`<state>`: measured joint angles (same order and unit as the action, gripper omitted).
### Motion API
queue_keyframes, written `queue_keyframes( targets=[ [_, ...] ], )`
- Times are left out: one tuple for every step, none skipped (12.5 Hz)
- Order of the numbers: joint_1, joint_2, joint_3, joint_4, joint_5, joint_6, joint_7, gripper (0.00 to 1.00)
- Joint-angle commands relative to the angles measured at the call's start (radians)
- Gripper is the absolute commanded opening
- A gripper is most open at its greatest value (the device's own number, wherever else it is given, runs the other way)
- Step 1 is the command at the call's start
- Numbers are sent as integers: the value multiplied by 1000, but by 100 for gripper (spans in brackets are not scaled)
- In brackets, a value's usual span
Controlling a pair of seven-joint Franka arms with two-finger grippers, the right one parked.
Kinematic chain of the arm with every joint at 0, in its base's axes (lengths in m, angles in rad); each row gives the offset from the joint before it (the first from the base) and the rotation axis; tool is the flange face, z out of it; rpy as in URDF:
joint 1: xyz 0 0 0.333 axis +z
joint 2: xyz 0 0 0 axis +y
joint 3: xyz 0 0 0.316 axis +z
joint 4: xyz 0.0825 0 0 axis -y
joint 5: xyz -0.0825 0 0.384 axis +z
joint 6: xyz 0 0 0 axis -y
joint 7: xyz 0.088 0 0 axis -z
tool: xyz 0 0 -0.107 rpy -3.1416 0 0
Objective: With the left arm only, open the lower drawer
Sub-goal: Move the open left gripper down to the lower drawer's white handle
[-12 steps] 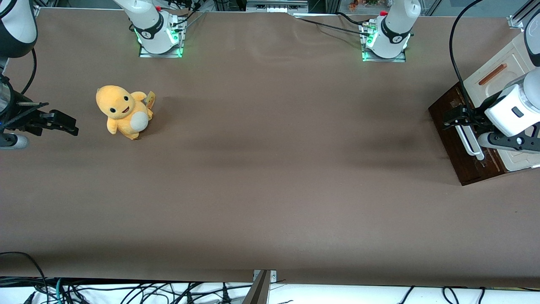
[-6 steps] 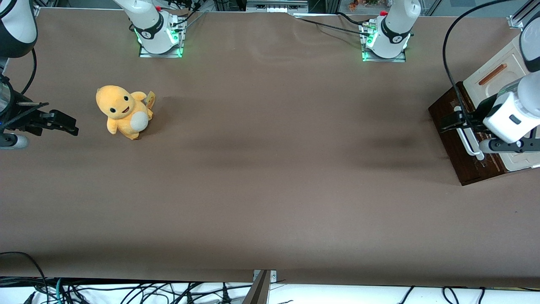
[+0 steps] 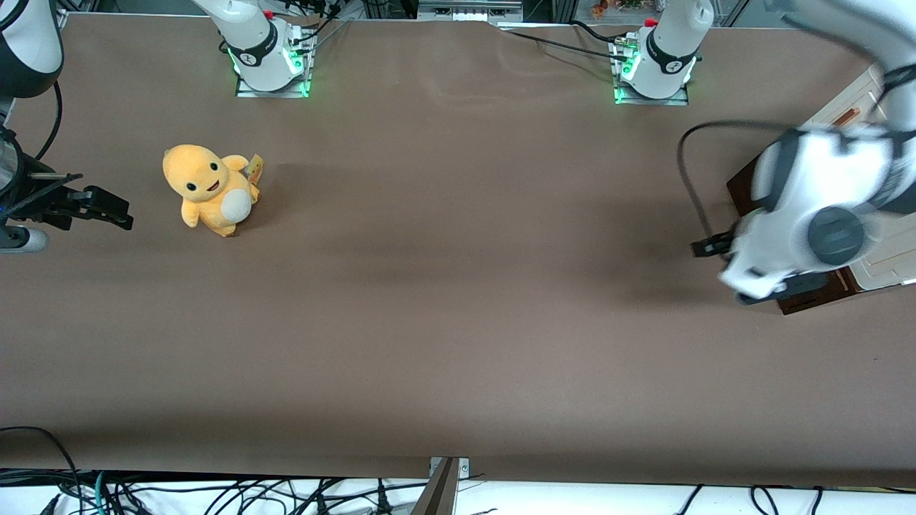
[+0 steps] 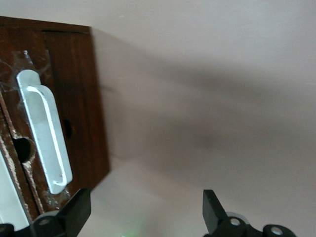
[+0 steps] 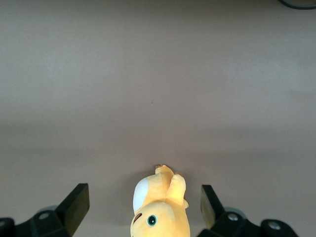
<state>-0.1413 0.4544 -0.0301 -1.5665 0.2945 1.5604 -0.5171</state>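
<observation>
Hanging over the bench: the black two-finger tool [image 4: 143, 217] of the large white jointed left arm [image 3: 809, 214] is seen above bare brown bench [image 3: 458, 322], just off the cabinet's front edge.
Tool opening: the two black fingertips [image 4: 74, 210] are held wide apart; nothing is gripped and nothing is touched.
Between the fingertips: only plain bench surface is shown in the left wrist view.
Task's thing: the shallow lower drawer with the dark brown wooden front [image 4: 74, 98] is seen beside the tool, toward the working arm's end of the bench; no gap at its front can be made out.
Handle: the long white bar handle [image 4: 44, 131] lies along the drawer front, clear of both fingertips, with one fingertip near its end but apart from it.
Edges: the drawer front's edge is set against the bench surface; in the front view most of the dark front [image 3: 809, 300] is covered by the arm's wrist.
Open room: a wide stretch of bare bench is left toward the parked arm's end.
Other thing: a yellow plush toy with a pale belly [image 3: 210, 188] stands well apart, toward the parked arm's end.
</observation>
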Motion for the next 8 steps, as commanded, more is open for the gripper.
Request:
queue_keyframes(
  targets=[
    [-7,56,-53,-87,249,-5,-110,100],
    [-7,75,-56,-122,334,-6,-124,100],
    [-7,92,-57,-150,406,-14,-127,100],
    [-6,108,-57,-174,486,-41,-129,100],
    [-3,131,-57,-187,550,-71,-129,100],
    [2,148,-57,-191,587,-94,-129,100],
    [6,161,-57,-195,624,-118,-129,100],
    [15,176,-57,-195,649,-128,-129,100]
  ],
)
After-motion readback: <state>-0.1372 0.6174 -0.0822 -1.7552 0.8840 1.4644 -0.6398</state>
